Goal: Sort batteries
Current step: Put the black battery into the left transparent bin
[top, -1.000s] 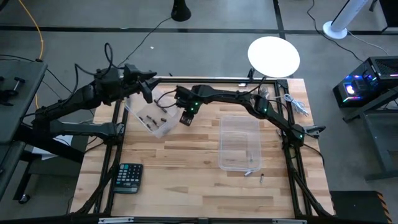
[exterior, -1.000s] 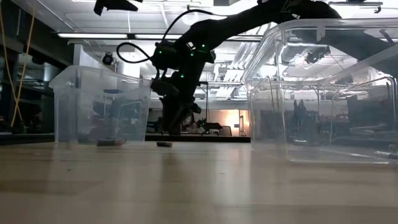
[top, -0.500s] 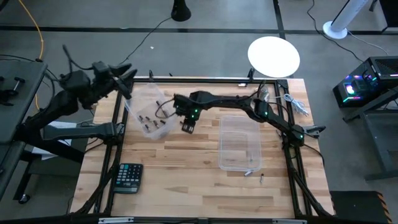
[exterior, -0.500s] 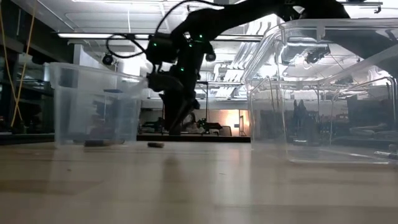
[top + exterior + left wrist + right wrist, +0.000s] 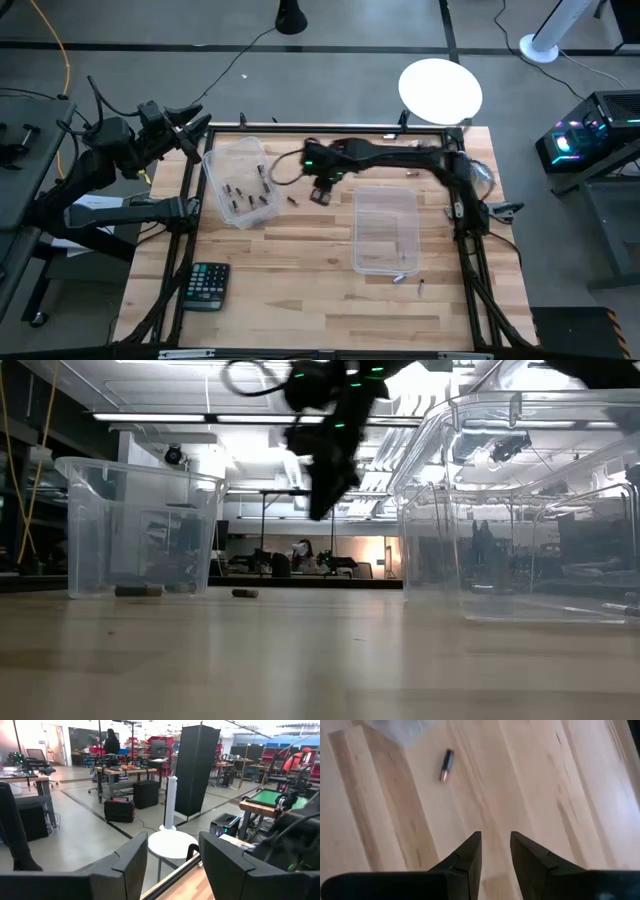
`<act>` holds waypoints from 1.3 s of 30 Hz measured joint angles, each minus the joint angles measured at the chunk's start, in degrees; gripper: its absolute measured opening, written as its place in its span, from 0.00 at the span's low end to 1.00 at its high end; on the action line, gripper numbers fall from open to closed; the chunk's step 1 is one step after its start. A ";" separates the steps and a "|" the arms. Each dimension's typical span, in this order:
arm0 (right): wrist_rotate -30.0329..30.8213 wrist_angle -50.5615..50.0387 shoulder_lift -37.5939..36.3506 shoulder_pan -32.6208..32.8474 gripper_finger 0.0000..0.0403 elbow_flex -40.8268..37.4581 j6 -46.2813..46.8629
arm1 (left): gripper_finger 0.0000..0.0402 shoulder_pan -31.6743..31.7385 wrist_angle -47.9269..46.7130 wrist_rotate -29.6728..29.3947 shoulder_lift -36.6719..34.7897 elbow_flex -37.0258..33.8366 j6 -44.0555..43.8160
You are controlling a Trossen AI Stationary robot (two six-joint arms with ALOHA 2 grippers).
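Your right gripper (image 5: 322, 193) hangs above the table (image 5: 300, 270) between the two clear bins, raised well off the wood in the low view. Its fingers (image 5: 470, 851) stand slightly parted with bare wood showing through the gap, so it is released and carries nothing.

One battery (image 5: 292, 200) lies loose on the table at about 9 o'clock from that gripper, just beside the left bin (image 5: 240, 180) on its 3 o'clock side. The right wrist camera shows it (image 5: 445, 772) as a dark cylinder with a lighter end, lying flat, apart from the fingers. In the low view it (image 5: 244, 593) rests just outside the left bin's wall.

More batteries (image 5: 240, 192) lie scattered on the floor of the left bin. The right bin (image 5: 385, 230) sits at 4 o'clock from the gripper; two more batteries (image 5: 398, 279) lie on the wood by its near edge.

Your left gripper (image 5: 185, 130) waits off the table's far left corner, at 10 o'clock from the left bin, fingers (image 5: 130, 865) partly open and released. A calculator (image 5: 207, 285) sits at the table's near left.
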 joint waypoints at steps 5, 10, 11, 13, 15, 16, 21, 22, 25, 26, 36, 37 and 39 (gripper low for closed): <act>-1.43 26.66 -14.47 1.44 0.24 -25.98 11.65 | 0.42 0.02 0.04 -0.12 0.00 0.00 0.59; -1.92 44.13 -11.45 5.04 0.24 -29.68 14.23 | 0.42 0.02 0.13 -1.57 0.22 0.00 -0.41; -1.73 43.86 -9.06 5.44 0.24 -27.80 13.22 | 0.42 0.03 0.13 -1.62 0.28 -0.02 -0.43; -1.44 41.42 -3.77 5.44 0.24 -23.48 11.18 | 0.42 0.02 0.22 -1.62 0.39 -0.02 -0.43; -1.43 39.91 1.47 5.03 0.24 -18.10 10.08 | 0.42 0.02 0.56 -1.63 0.39 -0.02 -1.17; -1.53 38.88 3.48 4.78 0.24 -15.40 9.51 | 0.42 0.02 0.56 -1.64 0.40 -0.02 -1.68; -2.49 33.84 10.44 3.76 0.24 -6.24 4.64 | 0.42 0.02 0.24 -1.64 0.44 -0.02 -2.38; -2.89 33.70 11.47 3.69 0.24 -5.22 3.45 | 0.42 0.02 0.24 -1.64 0.44 -0.02 -2.38; -2.64 34.06 13.02 3.74 0.24 -3.46 1.54 | 0.42 0.02 0.24 -1.64 0.44 -0.02 -2.09; -2.00 34.38 13.44 3.74 0.24 -3.25 1.40 | 0.42 0.02 0.24 -1.65 0.44 -0.02 -1.94; 3.79 33.09 17.82 3.76 0.24 -3.32 3.20 | 0.42 0.02 0.28 -1.66 0.44 -0.04 -1.90; 3.87 33.04 17.83 3.76 0.24 -3.30 3.26 | 0.42 0.02 0.28 -1.66 0.44 -0.04 -1.86; 3.76 32.99 17.88 3.79 0.24 -3.30 2.82 | 0.42 0.02 0.29 -1.66 0.44 -0.04 -1.85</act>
